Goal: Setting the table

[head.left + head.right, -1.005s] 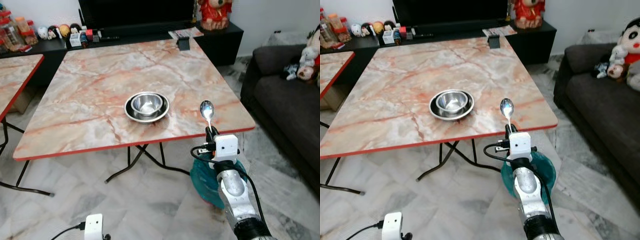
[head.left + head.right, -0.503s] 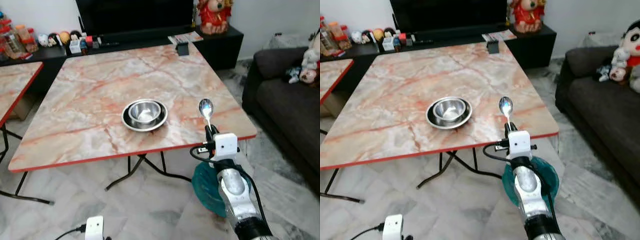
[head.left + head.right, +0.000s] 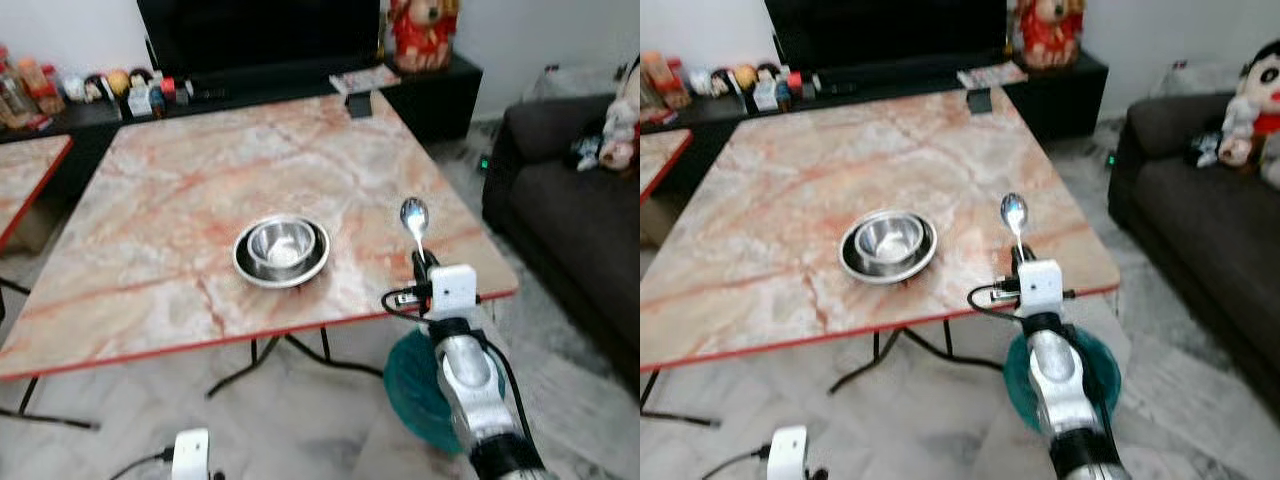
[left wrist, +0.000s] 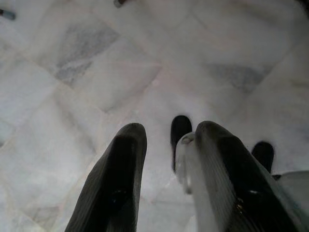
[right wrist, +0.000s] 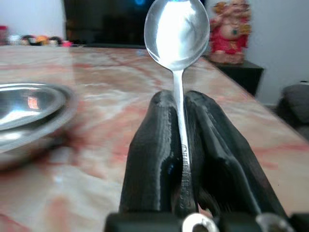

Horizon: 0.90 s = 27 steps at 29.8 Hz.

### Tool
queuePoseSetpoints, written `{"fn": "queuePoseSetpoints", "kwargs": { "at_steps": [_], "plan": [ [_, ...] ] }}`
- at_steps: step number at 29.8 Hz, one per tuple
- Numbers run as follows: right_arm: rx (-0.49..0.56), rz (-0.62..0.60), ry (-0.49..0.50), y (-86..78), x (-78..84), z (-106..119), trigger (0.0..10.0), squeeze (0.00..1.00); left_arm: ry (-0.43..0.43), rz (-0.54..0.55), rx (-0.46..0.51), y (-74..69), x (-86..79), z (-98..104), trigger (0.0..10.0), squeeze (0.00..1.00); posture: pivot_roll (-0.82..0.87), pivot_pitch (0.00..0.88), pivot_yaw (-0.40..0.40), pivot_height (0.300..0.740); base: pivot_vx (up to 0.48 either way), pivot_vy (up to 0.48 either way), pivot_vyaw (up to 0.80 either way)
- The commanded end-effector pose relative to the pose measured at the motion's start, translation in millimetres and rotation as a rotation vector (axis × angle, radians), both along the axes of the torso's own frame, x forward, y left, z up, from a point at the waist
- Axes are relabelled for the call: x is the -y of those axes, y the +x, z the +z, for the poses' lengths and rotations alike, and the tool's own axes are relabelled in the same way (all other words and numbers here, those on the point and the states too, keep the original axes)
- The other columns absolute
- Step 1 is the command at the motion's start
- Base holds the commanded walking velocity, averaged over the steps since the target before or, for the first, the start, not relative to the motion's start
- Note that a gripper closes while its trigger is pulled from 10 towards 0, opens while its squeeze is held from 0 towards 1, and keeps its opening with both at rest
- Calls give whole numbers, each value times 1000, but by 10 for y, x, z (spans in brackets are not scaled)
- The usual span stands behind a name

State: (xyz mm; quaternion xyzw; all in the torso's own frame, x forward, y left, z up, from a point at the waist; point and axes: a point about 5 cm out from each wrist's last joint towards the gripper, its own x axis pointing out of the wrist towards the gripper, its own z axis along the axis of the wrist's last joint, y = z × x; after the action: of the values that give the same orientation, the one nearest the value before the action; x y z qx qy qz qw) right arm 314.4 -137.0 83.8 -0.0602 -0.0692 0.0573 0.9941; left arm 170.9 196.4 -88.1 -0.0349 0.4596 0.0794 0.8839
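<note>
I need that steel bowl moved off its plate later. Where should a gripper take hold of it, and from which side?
Grip the rim of the bowl, coming down from above with one finger inside and one outside. It sits upright and open-topped, nested in the plate, so its lower wall is probably shielded. The right gripper is clamped on a spoon, which must be set down first.

right claw: raised forward, fingers pressed together | left claw: hangs low, fingers apart
</note>
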Motion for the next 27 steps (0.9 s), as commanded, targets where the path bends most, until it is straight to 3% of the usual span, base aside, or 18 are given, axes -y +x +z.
{"fn": "queuePoseSetpoints", "kwargs": {
  "at_steps": [1, 8, 27],
  "plan": [
    [3, 16, -3, 15, -41, 22, 10000, 0, 13, 7, -5, -9, -41, 1, 10000, 0, -41, 30, 65, 740, 292, 0, 0],
    [21, 22, -15, 10, -47, 39, 10000, 0, 12, 7, -5, -10, -39, 1, 10000, 0, -42, 31, 65, 740, 294, 0, 298],
    [3, 11, -4, 9, -35, 17, 10000, 0, 11, 5, -4, -10, -35, 0, 10000, 0, -41, 32, 65, 740, 293, 0, 0]
  ]
}}
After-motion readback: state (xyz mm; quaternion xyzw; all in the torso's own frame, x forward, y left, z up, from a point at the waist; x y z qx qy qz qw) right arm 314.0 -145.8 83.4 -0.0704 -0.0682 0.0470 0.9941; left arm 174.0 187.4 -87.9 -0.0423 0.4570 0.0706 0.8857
